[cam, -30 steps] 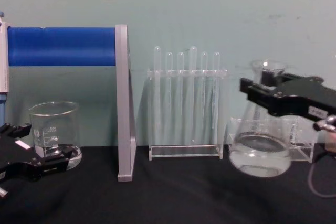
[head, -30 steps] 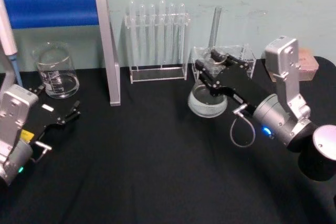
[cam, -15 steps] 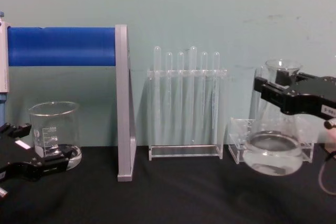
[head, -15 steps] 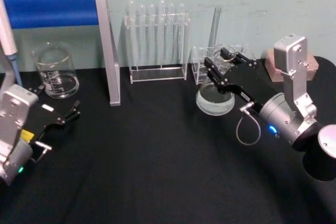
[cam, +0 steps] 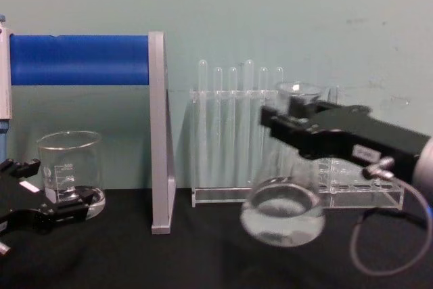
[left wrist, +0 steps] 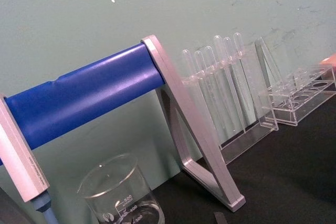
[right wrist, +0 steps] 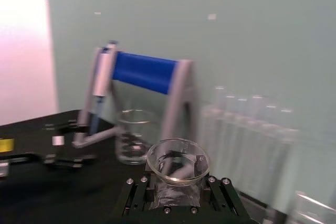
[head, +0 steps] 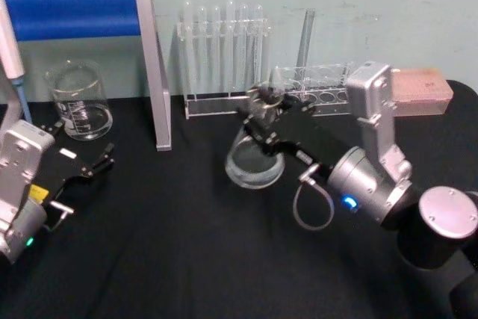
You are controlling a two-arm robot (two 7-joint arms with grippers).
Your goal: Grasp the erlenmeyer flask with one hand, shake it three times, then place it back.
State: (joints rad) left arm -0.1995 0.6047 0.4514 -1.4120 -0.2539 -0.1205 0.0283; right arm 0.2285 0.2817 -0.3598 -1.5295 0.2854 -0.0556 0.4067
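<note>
The erlenmeyer flask (head: 254, 163) is clear glass with some clear liquid in its wide base. It hangs tilted above the black table, in front of the test tube rack. My right gripper (head: 261, 116) is shut on its neck just under the flared rim. From the chest view, the flask (cam: 283, 218) hangs below the black right gripper (cam: 284, 125). The right wrist view looks down into the flask's rim (right wrist: 177, 162) between the jaws. My left gripper (head: 75, 156) rests open at the table's left, near the beaker, holding nothing.
A glass beaker (head: 78, 102) stands at the back left beside a stand with a blue bar (head: 75, 13) and grey upright (head: 153, 72). A test tube rack (head: 224, 57), a low clear rack (head: 321, 84) and a pink box (head: 422, 87) line the back wall.
My right gripper has swung the flask leftward, from beside the low clear rack to in front of the test tube rack, after a swing to the right. The left arm has stayed still.
</note>
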